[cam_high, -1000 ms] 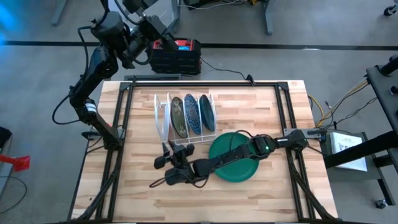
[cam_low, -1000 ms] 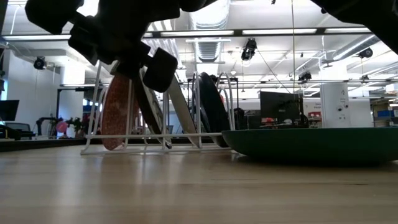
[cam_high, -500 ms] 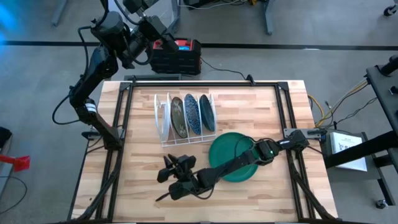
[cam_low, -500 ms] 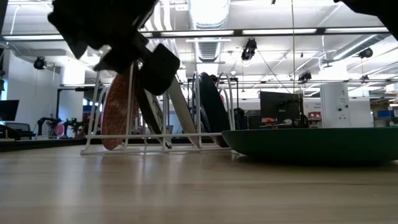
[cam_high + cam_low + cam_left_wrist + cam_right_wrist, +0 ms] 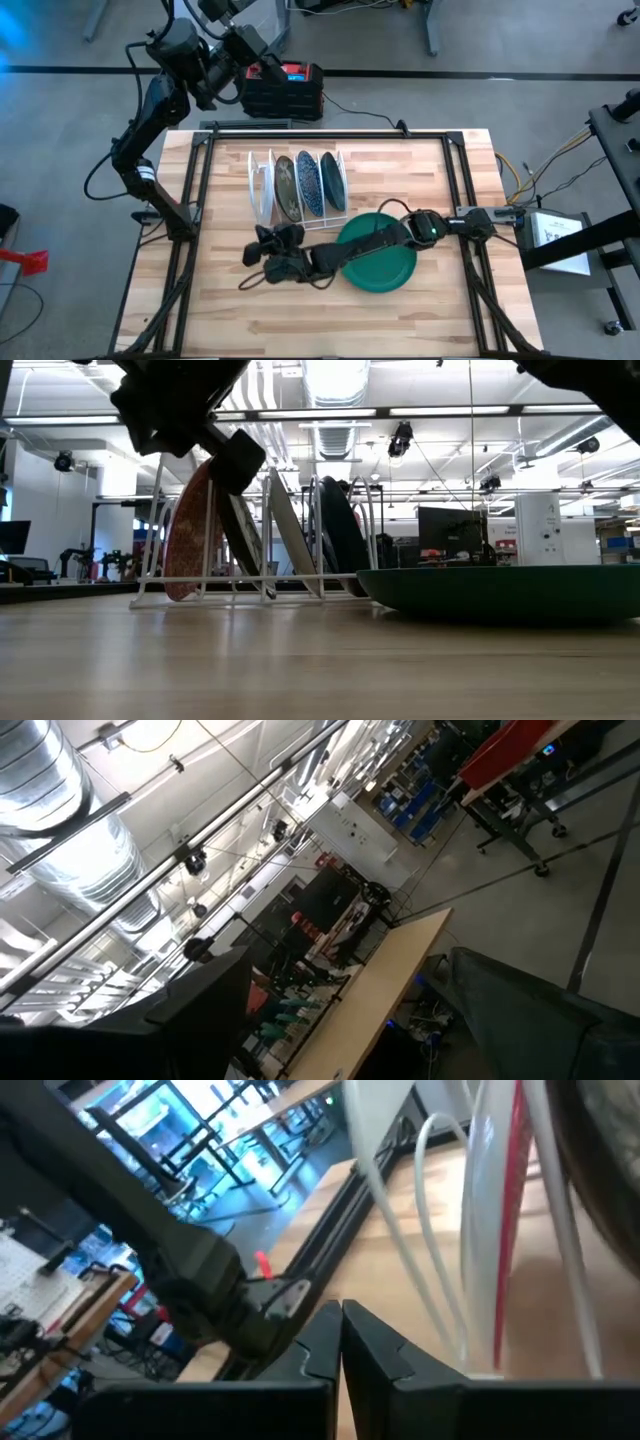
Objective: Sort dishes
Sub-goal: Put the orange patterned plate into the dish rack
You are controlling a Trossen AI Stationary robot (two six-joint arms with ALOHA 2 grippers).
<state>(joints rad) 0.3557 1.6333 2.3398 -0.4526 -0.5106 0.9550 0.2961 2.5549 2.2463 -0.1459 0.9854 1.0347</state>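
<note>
- Near the table's middle, just in front of the white wire rack, the right gripper hovered with its jaws pressed together and nothing between them.
- Right arm reached across the green plate, which lay flat on the table toward the right edge; it looked untouched, so this dish was probably next to sort.
- Rack held dishes on edge: a red-pink plate at its left end, then a greyish-brown plate and two blue plates, all toward the back half of the table.
- Left gripper was parked off the table beyond the back left corner, jaws apart, holding nothing.
- Risk: with the closed fingers so near the rack's front wires, a swing backward could knock the rack and tip or rattle the standing plates.
- Risk: the arm passed low over the green plate; dropping lower might press on its rim and flip or slide it toward the front edge.
- Risk: jaws had to part before any grab; closed, they would only shove the plate.
- Risk: a smooth, shallow rim could slip from a two-finger pinch when lifted.
- Whether a free rack slot remained, I could not tell.
</note>
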